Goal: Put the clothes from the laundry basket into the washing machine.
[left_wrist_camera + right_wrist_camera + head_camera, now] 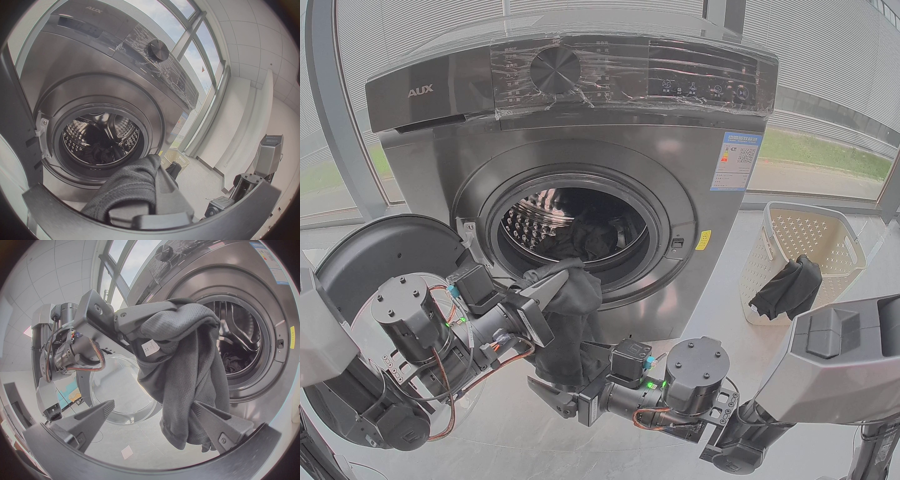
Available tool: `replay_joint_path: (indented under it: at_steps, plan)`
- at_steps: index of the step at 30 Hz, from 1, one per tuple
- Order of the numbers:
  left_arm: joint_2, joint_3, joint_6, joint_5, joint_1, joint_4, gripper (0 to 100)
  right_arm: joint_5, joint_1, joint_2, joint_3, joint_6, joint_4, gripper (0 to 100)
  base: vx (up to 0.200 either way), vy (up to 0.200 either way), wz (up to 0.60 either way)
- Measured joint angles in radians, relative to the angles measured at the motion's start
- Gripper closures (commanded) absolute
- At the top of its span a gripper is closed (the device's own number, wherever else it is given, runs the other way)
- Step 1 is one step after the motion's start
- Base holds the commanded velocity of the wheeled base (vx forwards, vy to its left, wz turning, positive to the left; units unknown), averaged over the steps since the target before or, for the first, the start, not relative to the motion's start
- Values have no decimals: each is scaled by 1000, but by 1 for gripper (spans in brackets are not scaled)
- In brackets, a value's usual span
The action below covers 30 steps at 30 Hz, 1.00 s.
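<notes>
A dark grey garment (569,331) hangs in front of the washing machine's (675,169) open drum (531,219). My left gripper (553,300) is shut on its top, just below the drum's rim. The cloth (131,184) bunches over that gripper's fingers (168,193). My right gripper (153,404) sits open below, with the garment's (187,365) lower end hanging against one finger (218,424). More dark clothes (587,237) lie inside the drum. The white laundry basket (837,219) stands to the right of the machine with a dark garment (790,289) draped over its front rim.
The round door (381,256) is swung open to the left of the drum, beside my left arm. Pale floor (712,319) runs between the machine and the basket. Windows stand behind the machine.
</notes>
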Motion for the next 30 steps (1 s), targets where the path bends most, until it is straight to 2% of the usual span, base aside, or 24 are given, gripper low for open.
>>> replay_joint_path:
  at_steps: [19, 25, 30]
  plan:
    - [14, -12, 0, 0, 25, 0, 100, 2, 26, -46, 32, 57, -1, 0, 0, 0, 0]
    - [14, -12, 0, 0, 26, 0, 100, -1, 5, -41, 19, 58, 6, 0, 0, 0, 0]
    - [13, -13, 0, 0, 25, 0, 100, -5, -44, -14, -27, 42, 16, 0, 0, 0, 0]
